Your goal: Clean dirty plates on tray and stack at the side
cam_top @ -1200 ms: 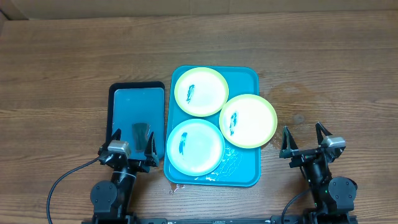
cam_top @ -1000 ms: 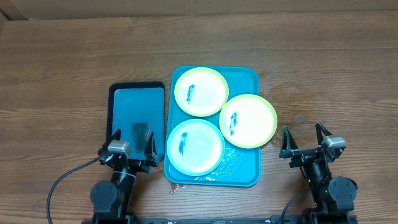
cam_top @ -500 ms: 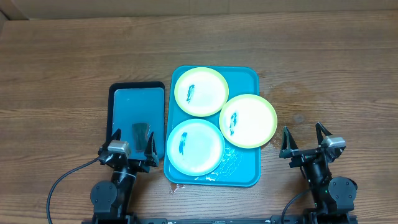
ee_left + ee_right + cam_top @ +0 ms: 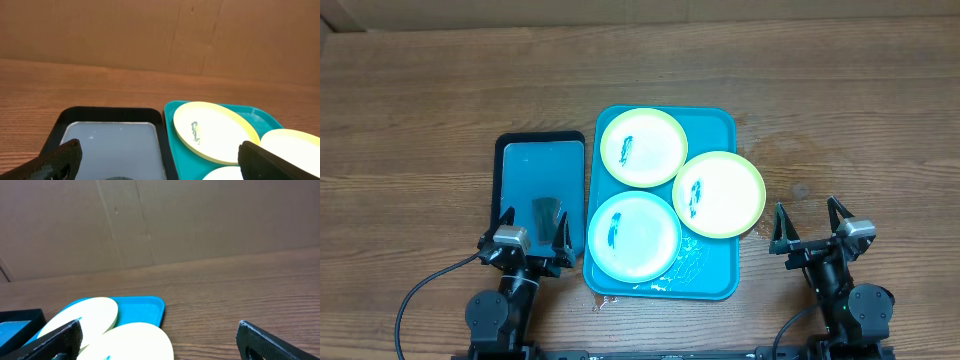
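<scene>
Tray (image 4: 717,126) long axis runs front-to-back, w/ 3 plates (image 4: 642,147) on it.

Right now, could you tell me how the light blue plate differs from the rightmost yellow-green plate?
The light blue plate is blue-rimmed; the rightmost yellow-green plate is yellow-green-rimmed. The light blue plate lies within the outline of the tray; the rightmost yellow-green plate overhangs its right rim. Both are round, pale-centred, with a teal smear.

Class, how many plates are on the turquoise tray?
3: back yellow-green plate, right yellow-green plate overhanging the tray rim, blue plate in front. None looks hidden.
</scene>
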